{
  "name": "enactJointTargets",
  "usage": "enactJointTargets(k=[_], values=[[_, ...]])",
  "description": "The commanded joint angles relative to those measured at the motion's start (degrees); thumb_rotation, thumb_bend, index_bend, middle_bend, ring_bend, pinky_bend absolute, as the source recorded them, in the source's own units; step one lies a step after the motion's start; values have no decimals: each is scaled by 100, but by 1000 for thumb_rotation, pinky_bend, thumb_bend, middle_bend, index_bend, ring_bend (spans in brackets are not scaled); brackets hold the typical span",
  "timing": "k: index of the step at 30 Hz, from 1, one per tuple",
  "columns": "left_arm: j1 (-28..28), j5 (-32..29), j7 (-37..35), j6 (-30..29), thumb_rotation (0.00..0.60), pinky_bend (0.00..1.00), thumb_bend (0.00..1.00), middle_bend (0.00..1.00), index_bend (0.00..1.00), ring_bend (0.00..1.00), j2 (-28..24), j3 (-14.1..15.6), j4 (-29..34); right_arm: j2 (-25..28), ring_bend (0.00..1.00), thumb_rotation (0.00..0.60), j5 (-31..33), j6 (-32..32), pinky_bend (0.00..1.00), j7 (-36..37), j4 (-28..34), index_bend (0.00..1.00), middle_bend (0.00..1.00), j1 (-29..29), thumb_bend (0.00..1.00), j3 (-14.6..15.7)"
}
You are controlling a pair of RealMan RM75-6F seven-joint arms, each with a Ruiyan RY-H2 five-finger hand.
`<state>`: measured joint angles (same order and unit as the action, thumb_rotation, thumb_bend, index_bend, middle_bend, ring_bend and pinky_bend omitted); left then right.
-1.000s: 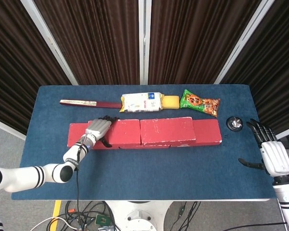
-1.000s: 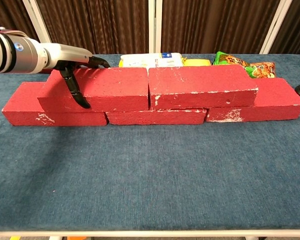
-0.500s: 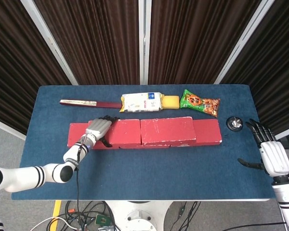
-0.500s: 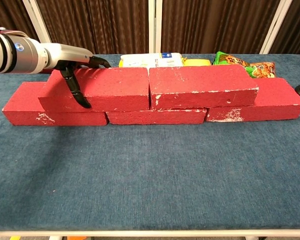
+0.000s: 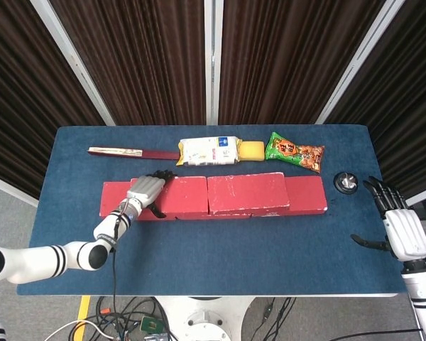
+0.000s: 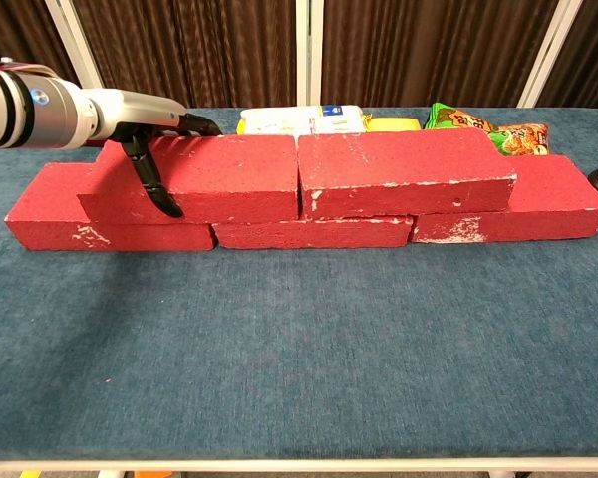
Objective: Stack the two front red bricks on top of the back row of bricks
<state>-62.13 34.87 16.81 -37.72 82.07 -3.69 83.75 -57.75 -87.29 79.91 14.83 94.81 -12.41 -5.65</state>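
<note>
The left hand grasps the upper left brick, fingers over its front and back faces. It touches the upper left brick on the top row. Behind lie a white packet and green snack bag. The right hand hangs released beside the worktop.

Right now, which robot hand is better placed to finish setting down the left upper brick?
The left robot hand: it already grips the left upper brick at its left end. The right robot hand sits open at the table's far right edge, touching no brick.
</note>
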Motion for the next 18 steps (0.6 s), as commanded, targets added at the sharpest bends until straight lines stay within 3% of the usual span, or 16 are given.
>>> enactJointTargets(k=[1,18], values=[[-8,23,-38,90,600,178,158,0,0,0,-38,-4,17,-1,0,600,-6,9,0,-3,2,0,0,1,0,-4],[7,129,-110,62,600,129,126,0,0,0,-29,34,-34,1,0,600,-11,14,0,-32,23,0,0,5,0,-7]])
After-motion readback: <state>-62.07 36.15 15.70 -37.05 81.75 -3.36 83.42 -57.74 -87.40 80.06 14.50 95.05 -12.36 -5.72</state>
